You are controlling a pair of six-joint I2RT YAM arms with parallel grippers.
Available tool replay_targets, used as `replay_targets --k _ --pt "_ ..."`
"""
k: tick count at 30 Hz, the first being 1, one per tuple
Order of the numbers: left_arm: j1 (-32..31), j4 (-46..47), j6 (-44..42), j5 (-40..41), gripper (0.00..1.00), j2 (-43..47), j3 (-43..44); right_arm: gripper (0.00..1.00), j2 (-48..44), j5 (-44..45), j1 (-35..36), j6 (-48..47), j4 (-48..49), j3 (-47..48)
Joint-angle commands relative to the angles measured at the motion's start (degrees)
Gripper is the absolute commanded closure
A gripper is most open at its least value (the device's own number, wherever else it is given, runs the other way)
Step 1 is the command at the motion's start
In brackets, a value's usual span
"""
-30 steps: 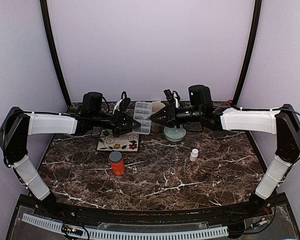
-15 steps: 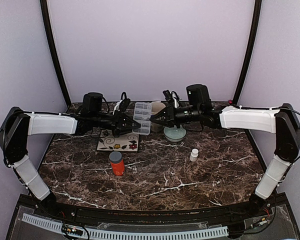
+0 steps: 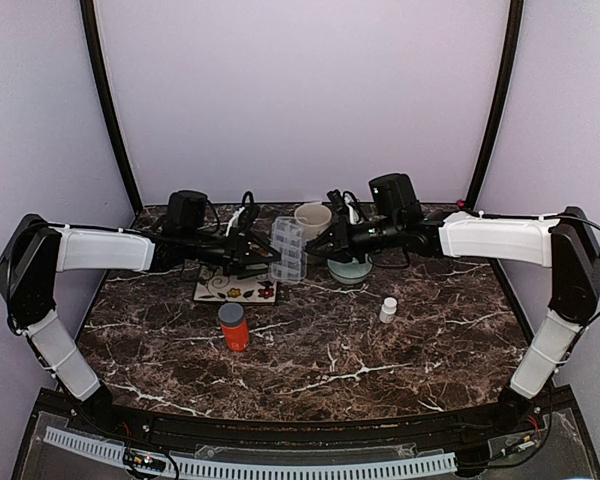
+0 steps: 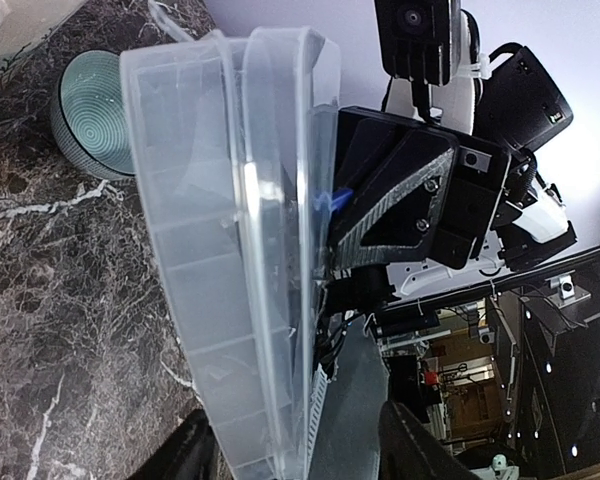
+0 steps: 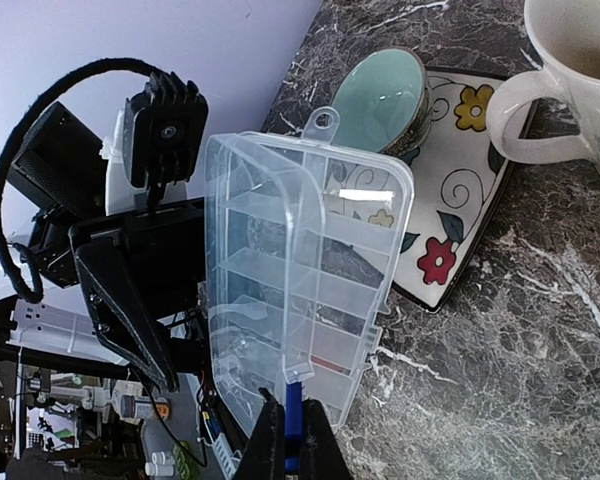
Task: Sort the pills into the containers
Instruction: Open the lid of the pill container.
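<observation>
The clear plastic pill box (image 3: 288, 250) hangs in the air between my two grippers, tilted on edge and partly open, so its empty containers (image 5: 310, 290) face the right wrist camera. My right gripper (image 5: 292, 440) is shut on the blue latch at the box's near edge. In the top view it (image 3: 318, 247) is at the box's right side. My left gripper (image 4: 300, 440) has its jaws spread wide, with the box's lower edge (image 4: 230, 330) between them. From above it (image 3: 263, 262) is at the box's left side. The pills are out of view.
An orange bottle with a grey cap (image 3: 233, 327) and a small white bottle (image 3: 388, 310) stand on the marble table (image 3: 330, 350). A cream mug (image 3: 313, 218) and a green bowl (image 3: 350, 268) are behind the box. A second green bowl (image 5: 380, 100) rests on a flowered tile (image 5: 460, 220).
The left jaws have spread apart. The box has dropped a little and turned more on edge, uncovering the mug behind it. The right gripper went shut on the latch.
</observation>
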State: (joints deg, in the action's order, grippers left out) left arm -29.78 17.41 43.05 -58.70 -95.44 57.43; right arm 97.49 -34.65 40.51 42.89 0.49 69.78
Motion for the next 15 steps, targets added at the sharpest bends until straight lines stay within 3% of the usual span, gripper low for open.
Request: replay_targets --k 1,15 --pt "-0.10 -3.29 -2.62 1.27 0.42 0.54 -0.25 1.00 -0.89 1.43 0.27 -1.94 -1.41 -0.08" --pt "-0.02 -13.05 -8.37 6.40 0.36 -0.21 0.67 1.00 -2.24 4.74 0.76 -5.79 -8.73 0.07"
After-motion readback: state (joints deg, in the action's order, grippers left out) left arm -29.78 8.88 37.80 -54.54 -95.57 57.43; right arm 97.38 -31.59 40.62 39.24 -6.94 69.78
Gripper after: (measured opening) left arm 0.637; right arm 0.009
